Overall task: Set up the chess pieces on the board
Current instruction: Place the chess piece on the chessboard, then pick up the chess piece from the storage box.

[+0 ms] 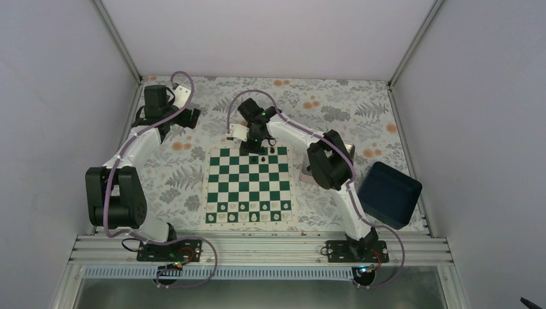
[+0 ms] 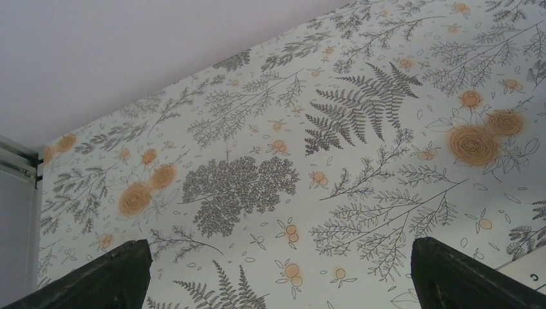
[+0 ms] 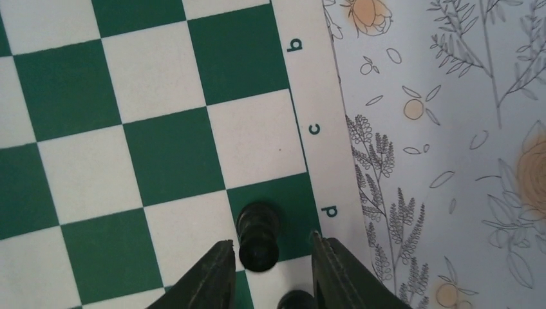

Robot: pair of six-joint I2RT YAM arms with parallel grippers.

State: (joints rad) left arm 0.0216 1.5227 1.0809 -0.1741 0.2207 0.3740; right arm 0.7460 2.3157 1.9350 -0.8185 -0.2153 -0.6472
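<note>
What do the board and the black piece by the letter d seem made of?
The board looks like a thin printed vinyl or card sheet, matte, lying flat. The black piece looks like moulded plastic, with a faint sheen on its rounded top.

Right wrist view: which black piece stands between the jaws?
The black piece fully in view on the green edge square beside the letter d. The other black piece shows only partly at the frame's bottom edge.
</note>
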